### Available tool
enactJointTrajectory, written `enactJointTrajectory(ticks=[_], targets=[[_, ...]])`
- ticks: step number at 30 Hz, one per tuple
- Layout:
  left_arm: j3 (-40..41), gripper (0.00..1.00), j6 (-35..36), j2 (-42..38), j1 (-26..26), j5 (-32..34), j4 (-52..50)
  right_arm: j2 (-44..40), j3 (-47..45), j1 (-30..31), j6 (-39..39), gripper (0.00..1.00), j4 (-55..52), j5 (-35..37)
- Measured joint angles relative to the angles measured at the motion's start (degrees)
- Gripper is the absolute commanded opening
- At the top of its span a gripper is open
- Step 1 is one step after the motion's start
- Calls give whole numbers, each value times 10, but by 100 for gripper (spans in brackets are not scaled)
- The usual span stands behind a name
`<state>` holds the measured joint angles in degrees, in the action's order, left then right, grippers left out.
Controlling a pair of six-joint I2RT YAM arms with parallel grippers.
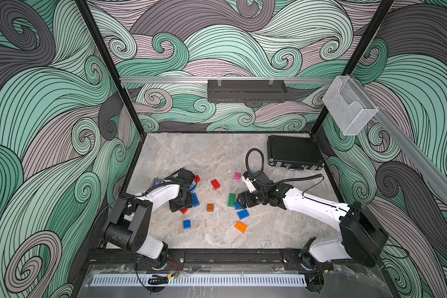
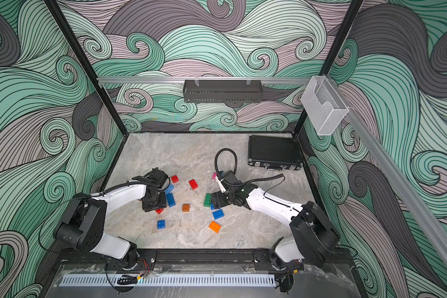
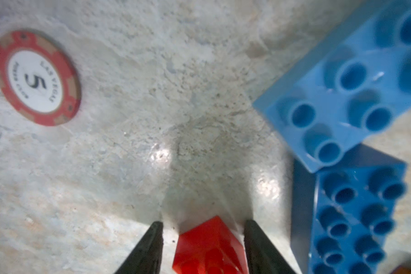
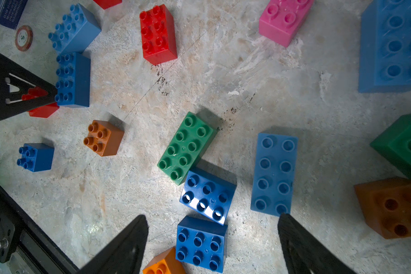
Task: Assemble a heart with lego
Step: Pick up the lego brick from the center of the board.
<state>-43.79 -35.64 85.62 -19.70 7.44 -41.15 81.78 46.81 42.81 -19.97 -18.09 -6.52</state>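
Observation:
The lego lies scattered on the marble table (image 1: 217, 154). My left gripper (image 3: 203, 233) points down and stands open astride a small red brick (image 3: 209, 249) that rests on the table; a gap shows beside one finger. A dark blue oblong brick (image 1: 195, 200) and a light blue one (image 3: 342, 95) lie right beside it. My right gripper (image 4: 211, 217) hangs wide open over two dark blue bricks (image 4: 208, 192) (image 4: 201, 244), holding nothing. A green oblong brick (image 4: 186, 147) and a light blue oblong (image 4: 274, 173) lie just ahead of it. Both top views show the red brick (image 2: 159, 211).
Loose on the table are a red oblong (image 1: 215, 184), a pink brick (image 1: 237, 176), an orange oblong (image 1: 241, 226), a brown-orange square (image 1: 210, 207) and a small dark blue square (image 1: 186, 224). A black case (image 1: 294, 154) stands at the back right. A poker chip (image 3: 37, 78) and a dark blue card box (image 4: 6, 11) lie by the left arm.

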Motion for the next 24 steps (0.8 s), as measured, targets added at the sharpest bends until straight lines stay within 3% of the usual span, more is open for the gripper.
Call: enactJointTrajectory(ticks=[11,24], targets=[[3,55,-18,-2,-13,-4,-12,2,0,0,0,88,1,1],[6,14,-53,-2,-23,-23,-5,19,0,1,0,87,3,1]])
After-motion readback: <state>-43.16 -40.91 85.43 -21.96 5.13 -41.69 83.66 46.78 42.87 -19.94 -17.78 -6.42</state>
